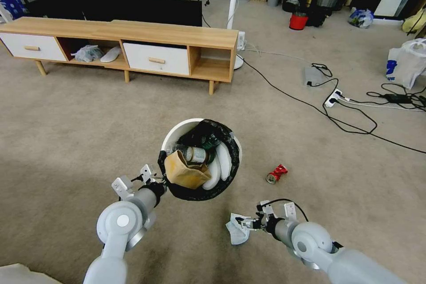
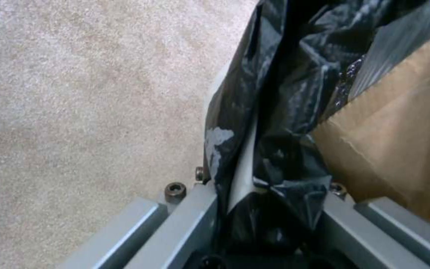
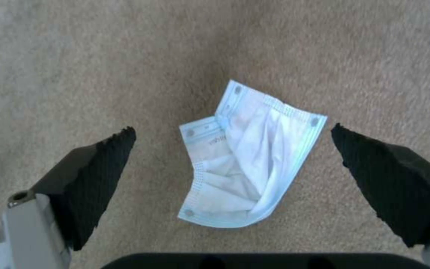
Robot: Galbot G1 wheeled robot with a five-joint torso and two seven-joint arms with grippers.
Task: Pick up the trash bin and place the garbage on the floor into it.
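Note:
The white trash bin (image 1: 177, 128) with its black bag liner (image 1: 224, 135) hangs just above the carpet floor (image 1: 66, 142). My left gripper (image 1: 162, 181) is shut on its near rim; the left wrist view shows the white rim (image 2: 242, 168) and the bag pinched in that gripper (image 2: 267, 209). Inside lie a brown paper carton (image 1: 185, 173), a can (image 1: 195, 154) and white pieces (image 1: 220, 165). My right gripper (image 1: 243, 223) is open low over a pale blue face mask (image 1: 235, 233); the mask (image 3: 255, 164) lies flat between its spread fingers (image 3: 95, 175). A crushed red can (image 1: 277, 173) rests to the bin's right.
A low wooden TV cabinet (image 1: 133, 35) stands ahead on the left. Black cables (image 1: 337, 120) and a power strip (image 1: 333, 97) cross the carpet at the right, near a large white plastic bag (image 1: 406, 64). A red bucket (image 1: 298, 21) stands far back.

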